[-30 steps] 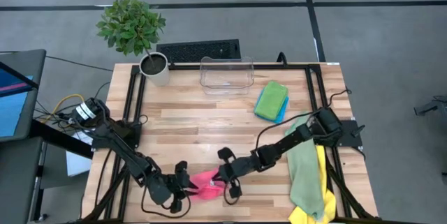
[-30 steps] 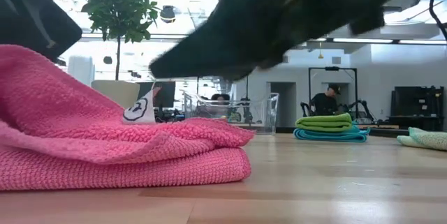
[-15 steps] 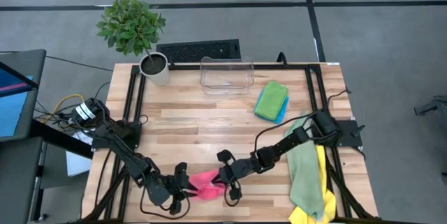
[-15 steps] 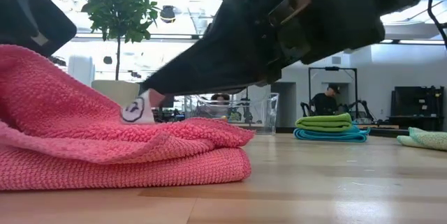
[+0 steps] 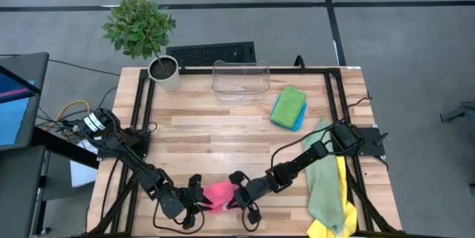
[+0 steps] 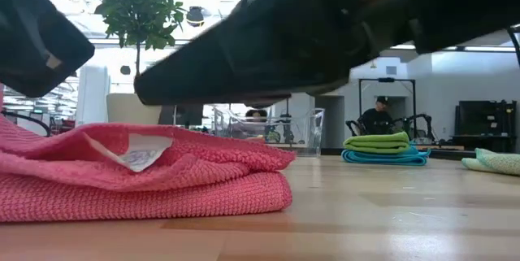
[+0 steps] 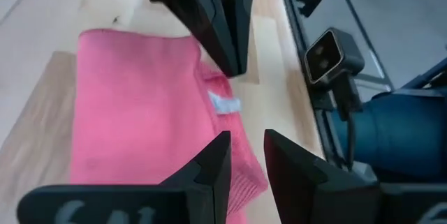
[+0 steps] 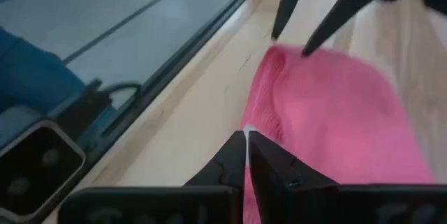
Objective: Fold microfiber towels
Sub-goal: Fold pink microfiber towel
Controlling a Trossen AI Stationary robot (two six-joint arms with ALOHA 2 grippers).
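Observation:
The pink towel lies folded in layers near the table's near edge, its white label flat on top. My left gripper is slightly open at the towel's left end and stands above it, touching nothing. My right gripper is shut, coming from the right, its tips low over the towel's top. The towel also shows in the left wrist view and the right wrist view. My right gripper's shut fingers reach level from the table's right side, close over the pink towel's upper layer near the label. I cannot tell whether they touch it.
A green towel folded on a blue one lies at the back right. A sage green towel and a yellow one hang over the right near corner. A clear bin and a potted plant stand at the far edge.
The towel's left part, raised high before, has dropped flat onto the lower layers, and the label that stood up now lies down. My right gripper has gone toward the table's near edge and farther over the towel.

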